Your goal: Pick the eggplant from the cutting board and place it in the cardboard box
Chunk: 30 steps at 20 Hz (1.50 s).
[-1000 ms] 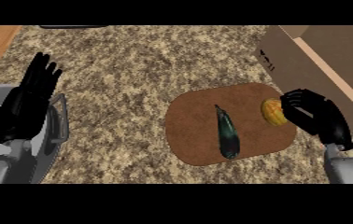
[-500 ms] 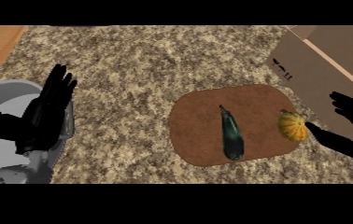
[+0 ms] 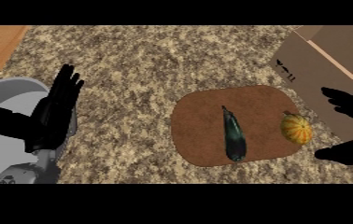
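A single view looks steeply down from the robot's head onto the speckled desk (image 3: 151, 69), facing away from the body. It sits near enough that the cutting board (image 3: 200, 125) fills the lower right. The cardboard box (image 3: 314, 73) is cut off at the right edge, the left hand (image 3: 55, 111) near the left.

Glossy-skinned eggplant (image 3: 234, 134) on smooth brown wood-like cutting board (image 3: 207, 125), speckled stone counter (image 3: 151, 64), matt cardboard box (image 3: 321, 73).
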Tool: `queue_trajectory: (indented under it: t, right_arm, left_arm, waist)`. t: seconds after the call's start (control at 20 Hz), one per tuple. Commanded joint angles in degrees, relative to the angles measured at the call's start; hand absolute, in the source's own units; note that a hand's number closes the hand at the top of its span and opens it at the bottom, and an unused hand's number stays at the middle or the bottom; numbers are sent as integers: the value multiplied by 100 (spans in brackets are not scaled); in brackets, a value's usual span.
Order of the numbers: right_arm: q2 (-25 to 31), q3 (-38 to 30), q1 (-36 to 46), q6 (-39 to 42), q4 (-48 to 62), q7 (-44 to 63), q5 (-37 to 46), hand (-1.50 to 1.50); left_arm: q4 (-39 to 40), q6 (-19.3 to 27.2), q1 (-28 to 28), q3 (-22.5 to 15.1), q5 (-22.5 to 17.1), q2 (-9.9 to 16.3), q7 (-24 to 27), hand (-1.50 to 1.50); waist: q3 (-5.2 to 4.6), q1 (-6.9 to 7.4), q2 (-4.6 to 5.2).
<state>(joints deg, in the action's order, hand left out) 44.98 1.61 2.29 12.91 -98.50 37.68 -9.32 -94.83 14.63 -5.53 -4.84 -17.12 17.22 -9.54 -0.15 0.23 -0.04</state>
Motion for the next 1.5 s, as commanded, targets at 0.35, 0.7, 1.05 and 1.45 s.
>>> queue_trajectory:
  t: [0.35, 0.7, 1.05, 1.45]
  right_arm:
    - [-723, 182, 1911, 206, -204, 2407, -957, -150]
    - [-1008, 609, 1995, 196, -111, 2856, -475, -150]
    - [-1757, 862, 1711, -115, 139, 2438, 166, -150]
    - [-2075, 969, 1611, -251, -154, 2763, 708, -150]
  left_arm:
    - [-54, 227, -175, -108, 460, -356, -162, 0]
    - [-11, -273, -85, 374, 143, -164, -127, 0]
    - [91, -300, -4, 327, 432, -408, -1, 0]
    - [287, -394, -41, 430, 589, -544, 58, 0]
  waist:
    - [13, 28, 8]
    - [11, 1, 1]
    - [14, -7, 3]
    - [14, -26, 0]
